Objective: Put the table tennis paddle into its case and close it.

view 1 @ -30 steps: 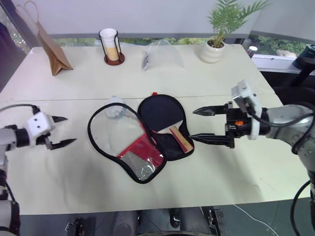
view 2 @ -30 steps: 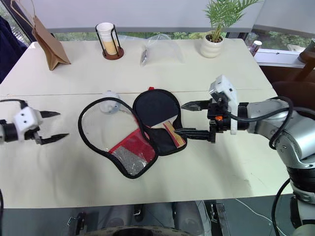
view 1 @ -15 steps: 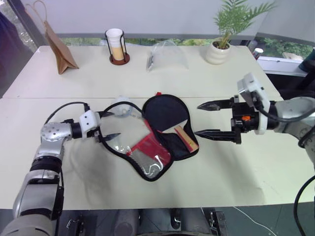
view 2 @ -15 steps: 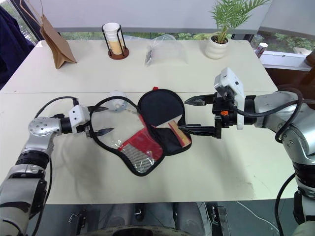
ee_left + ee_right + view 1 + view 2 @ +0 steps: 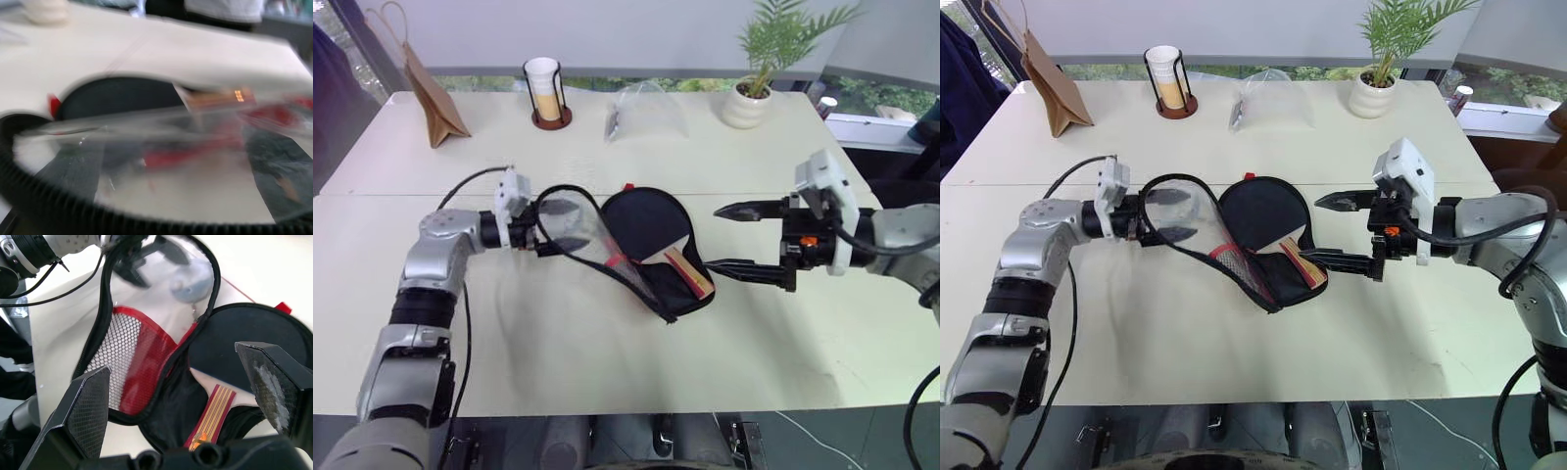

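Observation:
The case (image 5: 651, 284) lies open in the middle of the table. Its lid (image 5: 578, 230), with a clear window, mesh pocket (image 5: 115, 352) and red panel, stands raised on edge, tilted toward the paddle. The paddle (image 5: 641, 220) rests in the case's bottom half, black face up, its striped handle (image 5: 690, 274) toward my right gripper. My left gripper (image 5: 1170, 215) is open, its fingers seen through the window against the lid's outer side. My right gripper (image 5: 1317, 230) hovers open just right of the handle, touching nothing. The grey pompom (image 5: 190, 286) lies behind the lid.
Along the far side of the table (image 5: 607, 362) stand a brown paper bag (image 5: 426, 88), a cup in a black holder (image 5: 546, 93), a clear plastic bag (image 5: 646, 108) and a potted plant (image 5: 754, 88). A dark cable loops off my left wrist.
My left gripper has swept right from the table's left side to the case, and the lid has come up from lying flat to standing tilted over the paddle. The right gripper has hardly moved.

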You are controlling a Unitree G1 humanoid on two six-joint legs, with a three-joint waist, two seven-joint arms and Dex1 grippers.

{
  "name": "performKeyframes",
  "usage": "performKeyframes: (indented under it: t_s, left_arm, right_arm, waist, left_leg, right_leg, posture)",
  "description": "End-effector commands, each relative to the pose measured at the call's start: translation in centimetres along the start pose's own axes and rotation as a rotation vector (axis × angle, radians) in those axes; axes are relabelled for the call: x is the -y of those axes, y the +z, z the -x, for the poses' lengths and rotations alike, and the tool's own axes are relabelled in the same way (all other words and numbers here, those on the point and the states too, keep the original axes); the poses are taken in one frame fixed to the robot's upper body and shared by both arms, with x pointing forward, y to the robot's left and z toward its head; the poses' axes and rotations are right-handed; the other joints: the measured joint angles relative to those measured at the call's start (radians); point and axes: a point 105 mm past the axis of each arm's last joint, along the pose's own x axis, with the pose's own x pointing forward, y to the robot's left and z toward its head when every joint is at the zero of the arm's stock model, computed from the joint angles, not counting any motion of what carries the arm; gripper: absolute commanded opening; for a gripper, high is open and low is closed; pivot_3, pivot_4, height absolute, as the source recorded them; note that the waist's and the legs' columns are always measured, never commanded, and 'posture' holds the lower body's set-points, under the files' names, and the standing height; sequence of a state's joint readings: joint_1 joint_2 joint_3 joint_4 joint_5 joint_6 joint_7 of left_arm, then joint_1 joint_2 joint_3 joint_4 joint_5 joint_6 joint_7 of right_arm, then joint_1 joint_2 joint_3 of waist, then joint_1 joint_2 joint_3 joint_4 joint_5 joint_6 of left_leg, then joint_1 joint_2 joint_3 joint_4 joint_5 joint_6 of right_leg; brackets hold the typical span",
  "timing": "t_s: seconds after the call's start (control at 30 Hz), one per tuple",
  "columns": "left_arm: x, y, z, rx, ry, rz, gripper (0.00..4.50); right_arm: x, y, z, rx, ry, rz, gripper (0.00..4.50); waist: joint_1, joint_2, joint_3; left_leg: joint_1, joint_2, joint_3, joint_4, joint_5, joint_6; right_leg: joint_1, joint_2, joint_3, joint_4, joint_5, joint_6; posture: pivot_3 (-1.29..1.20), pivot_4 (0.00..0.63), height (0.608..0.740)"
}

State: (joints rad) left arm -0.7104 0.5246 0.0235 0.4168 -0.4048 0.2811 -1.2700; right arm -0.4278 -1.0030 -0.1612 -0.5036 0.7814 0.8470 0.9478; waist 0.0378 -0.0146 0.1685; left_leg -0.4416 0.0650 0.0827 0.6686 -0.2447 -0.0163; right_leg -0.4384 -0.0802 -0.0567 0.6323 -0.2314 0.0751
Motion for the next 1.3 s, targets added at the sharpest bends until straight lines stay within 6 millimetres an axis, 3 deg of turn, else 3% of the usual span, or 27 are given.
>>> performKeyframes:
  t_s: [0.03, 0.27, 0.5, 0.6, 0.8, 1.03, 1.3]
  left_arm:
    - [-0.2, 2.4, -1.9, 0.089, 0.030, -0.014, 4.50]
    - [0.6, 3.9, -6.0, 0.135, 0.000, -0.040, 4.50]
    - [1.0, 2.4, -6.8, 0.032, -0.001, -0.133, 4.50]
    - [1.2, 2.2, -5.9, 0.025, -0.009, -0.128, 4.50]
    - [1.2, 3.7, -2.4, 0.029, 0.023, -0.108, 4.50]
    - [1.1, 4.7, 1.9, 0.037, 0.187, -0.104, 4.50]
    - [2.0, 4.1, 2.7, 0.034, 0.268, -0.094, 4.50]
  right_arm:
    - [0.4, 1.2, 0.4, 0.044, -0.050, 0.044, 4.45]
    - [1.9, 1.7, 0.5, 0.053, -0.130, 0.076, 4.45]
    - [3.0, 1.6, 0.4, 0.040, -0.179, 0.076, 4.45]
    - [2.9, 0.7, -0.8, 0.024, -0.174, 0.050, 4.45]
    - [3.5, -4.5, -3.2, -0.114, -0.199, -0.200, 4.45]
    - [2.8, -9.5, -3.8, -0.247, -0.176, -0.383, 4.45]
    - [1.9, -12.3, -4.2, -0.298, -0.110, -0.540, 4.45]
  waist:
    - [0.000, 0.000, 0.000]
    - [-0.003, -0.001, 0.000]
    - [-0.001, -0.001, 0.000]
    - [-0.005, -0.001, 0.000]
    - [-0.012, -0.001, 0.000]
    - [-0.010, -0.001, 0.000]
    - [-0.026, -0.001, 0.000]
  left_leg:
    - [0.000, 0.000, 0.000, 0.000, 0.000, 0.000]
    - [0.000, 0.000, 0.000, 0.000, 0.000, 0.000]
    - [0.001, 0.000, 0.000, 0.000, 0.000, 0.000]
    - [0.001, 0.000, 0.000, 0.000, 0.000, 0.000]
    - [0.000, 0.000, -0.001, 0.000, 0.000, 0.000]
    - [0.000, 0.000, -0.001, 0.000, 0.000, 0.000]
    - [0.002, 0.000, -0.002, 0.000, 0.000, 0.000]
  right_leg:
    - [0.000, 0.000, 0.000, 0.000, 0.000, 0.000]
    - [0.000, 0.001, 0.000, 0.000, 0.002, 0.003]
    - [0.001, 0.001, 0.000, 0.000, 0.002, 0.003]
    - [0.000, 0.001, 0.000, 0.000, 0.002, 0.003]
    - [0.000, 0.001, 0.000, 0.000, 0.002, 0.003]
    - [0.001, 0.001, 0.000, 0.000, 0.002, 0.003]
    - [0.003, 0.001, 0.000, 0.000, 0.002, 0.003]
  posture:
    - [0.00, 0.150, 0.740]
    - [0.00, 0.150, 0.740]
    - [0.00, 0.150, 0.740]
    - [0.00, 0.150, 0.740]
    - [0.00, 0.150, 0.740]
    - [0.00, 0.150, 0.740]
    - [0.00, 0.150, 0.740]
